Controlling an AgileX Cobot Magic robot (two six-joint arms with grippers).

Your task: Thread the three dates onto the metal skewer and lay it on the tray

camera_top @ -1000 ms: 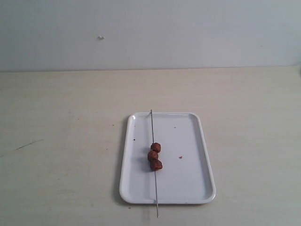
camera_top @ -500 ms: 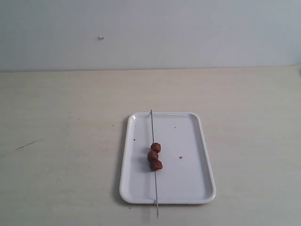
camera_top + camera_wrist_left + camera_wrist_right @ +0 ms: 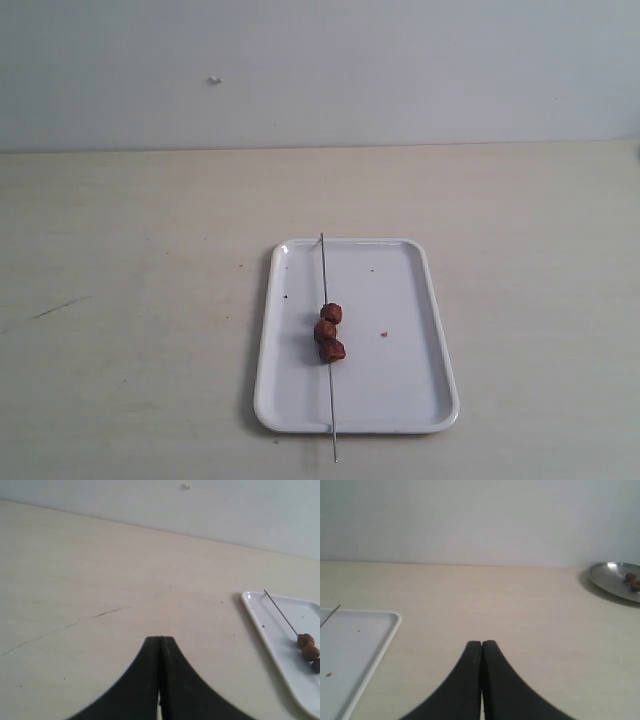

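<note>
Where the exterior view looks down on the worktop [image 3: 130,300], the metal skewer [image 3: 324,270] lies lengthwise on the white tray [image 3: 400,385], left of its middle. Its far tip reaches the far rim and its near end sticks out past the near rim. The three dates [image 3: 329,332] sit threaded on it about midway, touching one another. A red crumb [image 3: 383,333] lies on the tray just right of them.

From my left wrist, my left claw [image 3: 160,642] is pinched fully closed on nothing, over bare worktop, well apart from the tray and its loaded skewer.

From my right wrist, my right claw [image 3: 481,645] is likewise closed and empty. The tray's corner is near it, and a metal dish [image 3: 612,577] holding small brown lumps [image 3: 632,580] sits farther off.
</note>
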